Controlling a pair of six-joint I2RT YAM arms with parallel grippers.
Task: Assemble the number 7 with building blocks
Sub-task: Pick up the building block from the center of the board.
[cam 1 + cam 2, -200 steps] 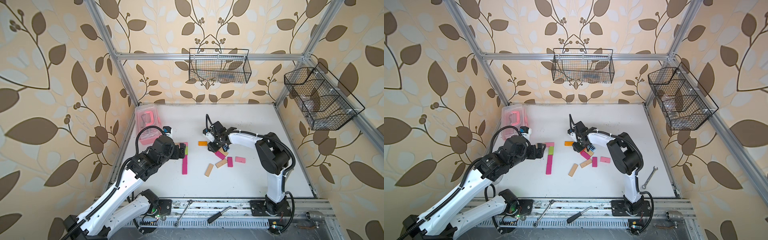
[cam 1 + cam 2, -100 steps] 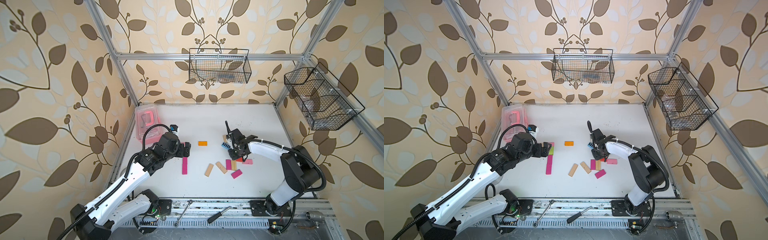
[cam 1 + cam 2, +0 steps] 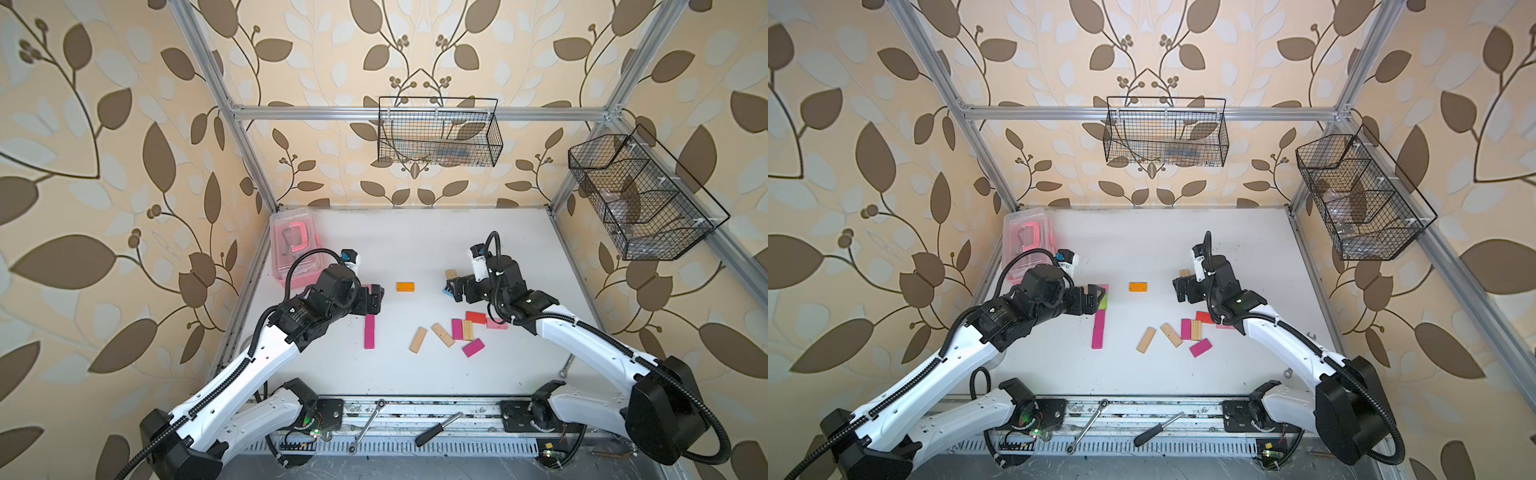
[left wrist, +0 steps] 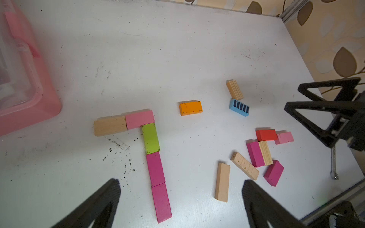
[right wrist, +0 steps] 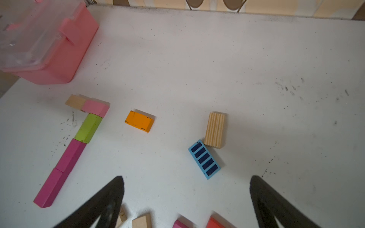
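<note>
Magenta blocks (image 4: 158, 185) stem the 7 at the bench's (image 5: 217, 59) left, under a lime green block (image 4: 150, 138) and the top bar (image 4: 118, 125). My left hand (image 4: 180, 181) and right hand (image 5: 187, 177) both gape wide, empty. Going for the blue striped block (image 5: 204, 159), I'd square my wrist first: a ribbed wood block (image 5: 214, 130) touches its corner. There's open room far; the pink box (image 5: 59, 59) crowds the far left.

Matt painted wooden blocks (image 4: 151, 138) on scuffed white tabletop (image 4: 177, 59).

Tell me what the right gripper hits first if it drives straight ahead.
Probably the blue striped block, lying just ahead of the open right gripper; the ribbed wooden block sits behind it. Depth unclear.
</note>
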